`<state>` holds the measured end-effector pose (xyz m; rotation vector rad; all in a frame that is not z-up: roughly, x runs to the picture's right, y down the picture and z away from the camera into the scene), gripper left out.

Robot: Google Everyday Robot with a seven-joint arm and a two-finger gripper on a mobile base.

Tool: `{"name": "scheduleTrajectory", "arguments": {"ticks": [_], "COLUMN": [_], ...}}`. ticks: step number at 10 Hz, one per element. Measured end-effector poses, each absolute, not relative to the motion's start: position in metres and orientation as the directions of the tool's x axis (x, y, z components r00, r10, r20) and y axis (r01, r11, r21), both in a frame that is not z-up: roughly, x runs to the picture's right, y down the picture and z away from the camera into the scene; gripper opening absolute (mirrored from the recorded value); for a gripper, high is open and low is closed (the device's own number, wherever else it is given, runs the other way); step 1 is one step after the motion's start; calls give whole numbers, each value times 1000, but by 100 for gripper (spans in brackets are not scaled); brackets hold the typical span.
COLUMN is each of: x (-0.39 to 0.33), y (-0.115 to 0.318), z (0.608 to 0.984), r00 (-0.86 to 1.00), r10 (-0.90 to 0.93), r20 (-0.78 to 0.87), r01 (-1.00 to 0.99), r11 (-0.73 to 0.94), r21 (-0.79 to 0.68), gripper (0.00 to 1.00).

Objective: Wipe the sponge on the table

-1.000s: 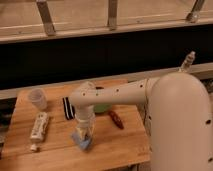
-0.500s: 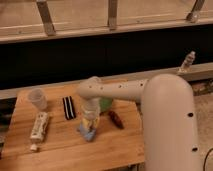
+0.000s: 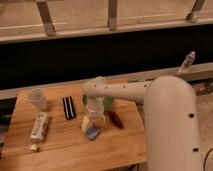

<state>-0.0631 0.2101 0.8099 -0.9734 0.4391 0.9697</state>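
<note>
Since the earlier frames, we note that the gripper and the light-blue sponge beneath it have travelled together across the wooden table, away from the front edge and toward the green bowl. The sponge now lies flat on the tabletop just in front of the bowl, on its near side, with the gripper directly above it and in contact or nearly so. The gripper is well open and does not clamp the sponge. A dark reddish object lies just beside the sponge, also in front of the bowl. The black striped block, the clear cup and the white tube all sit well to the camera's left of the bowl, apart from the sponge. We judge that the gripper is letting go of the sponge, since its jaws have opened with the sponge lying on the surface. No stain or wet track is visible on the wood, so how much of the wiping remains cannot be settled.
</note>
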Motion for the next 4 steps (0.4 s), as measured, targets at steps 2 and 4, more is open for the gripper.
{"name": "scheduleTrajectory", "arguments": {"ticks": [2,4], "x": [-49,-20], "y": [193,161], "z": [801,791], "r00": [488,416], "r10": [541,628], "r20": [-684,-658], "r01": [-863,-890], "r11": [181,131], "r21": [-472,-437], "gripper": [74,74]}}
